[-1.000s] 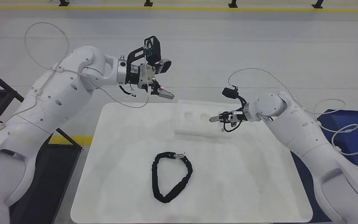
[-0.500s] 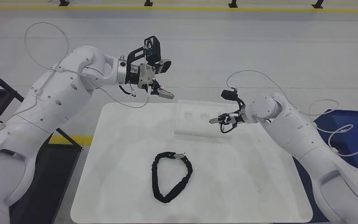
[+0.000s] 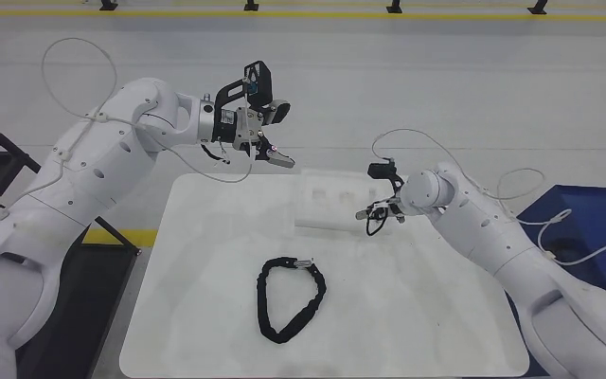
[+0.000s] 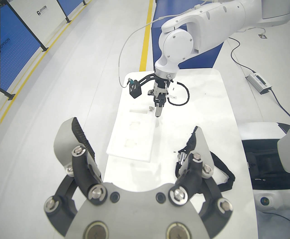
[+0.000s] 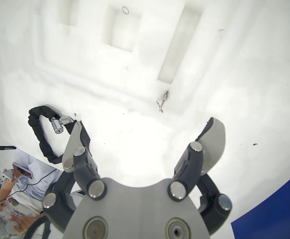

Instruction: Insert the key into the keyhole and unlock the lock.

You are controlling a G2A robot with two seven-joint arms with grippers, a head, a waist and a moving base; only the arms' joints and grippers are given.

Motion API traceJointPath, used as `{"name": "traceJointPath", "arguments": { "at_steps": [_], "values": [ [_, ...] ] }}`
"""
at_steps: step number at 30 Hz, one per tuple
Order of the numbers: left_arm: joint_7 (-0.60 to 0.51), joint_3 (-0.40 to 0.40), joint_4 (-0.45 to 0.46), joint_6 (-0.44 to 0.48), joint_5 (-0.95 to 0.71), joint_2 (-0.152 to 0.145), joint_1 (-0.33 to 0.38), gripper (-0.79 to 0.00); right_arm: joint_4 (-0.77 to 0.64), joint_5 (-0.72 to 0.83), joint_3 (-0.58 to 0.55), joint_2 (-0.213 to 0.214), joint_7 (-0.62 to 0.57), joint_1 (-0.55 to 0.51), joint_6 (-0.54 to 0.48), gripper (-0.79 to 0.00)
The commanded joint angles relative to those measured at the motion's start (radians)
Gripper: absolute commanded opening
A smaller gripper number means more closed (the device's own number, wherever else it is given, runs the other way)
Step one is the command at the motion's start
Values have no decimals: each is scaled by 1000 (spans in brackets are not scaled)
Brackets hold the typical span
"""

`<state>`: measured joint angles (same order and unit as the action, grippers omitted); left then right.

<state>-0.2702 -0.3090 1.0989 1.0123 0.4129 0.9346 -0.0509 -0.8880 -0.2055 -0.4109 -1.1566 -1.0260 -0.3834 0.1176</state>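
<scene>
Rear left: a white signboard (image 4: 43, 13) stands on the floor. It carries a logo and a line of print, not transcribed.

Left claw (image 3: 279, 159) hangs in the air above the rear left edge of the surface (image 3: 426, 322). It is released, the fingers spread wide with nothing between them (image 4: 136, 131).

Centre front: the chain lock (image 3: 289, 301) lies flat on the surface as a closed loop, well apart from both claws. The chain is in a black fabric sleeve. At the far side of the loop sits a bright metal lock cylinder (image 5: 57, 127), and its round end face shows the keyhole.

Behind the loop lies a white foam tray (image 3: 322, 204) with square recesses and one long narrow slot (image 5: 179, 45). A small thin ring (image 5: 125, 10) rests in one square recess.

The key (image 5: 162, 104), small and silver, lies on the tray just beside the end of the slot.

Right claw (image 3: 367, 213) is at the tray's right end, near the key. It is released, empty, and not touching the key (image 5: 145, 124). A small white tag (image 4: 173, 97) hangs by its cable, its print too small to read.

The surface is white with rounded corners. The floor is pale grey with a yellow line (image 3: 284, 13) at the rear. A blue cabinet (image 4: 204, 56) stands to the right.
</scene>
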Motion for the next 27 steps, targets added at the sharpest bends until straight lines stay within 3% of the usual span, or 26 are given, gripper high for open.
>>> {"name": "traceJointPath", "arguments": {
  "at_steps": [1, 4, 9, 21, 27],
  "values": [
    [0, 0, 0, 0, 0, 0, 0, 0, 13, -9, 3, -9, 6, -3, 1, -86],
    [0, 0, 0, 0, 0, 0, 0, 0, 29, -47, 15, -22, 12, -3, 10, -286],
    [0, 0, 0, 0, 0, 0, 0, 0, 43, -109, 34, -46, 20, 0, 32, -400],
    [0, 0, 0, 0, 0, 0, 0, 0, 128, -148, 29, -94, 54, -5, 38, -508],
    [0, 0, 0, 0, 0, 0, 0, 0, 176, -147, 21, -119, 70, -9, 31, -631]
  ]
}}
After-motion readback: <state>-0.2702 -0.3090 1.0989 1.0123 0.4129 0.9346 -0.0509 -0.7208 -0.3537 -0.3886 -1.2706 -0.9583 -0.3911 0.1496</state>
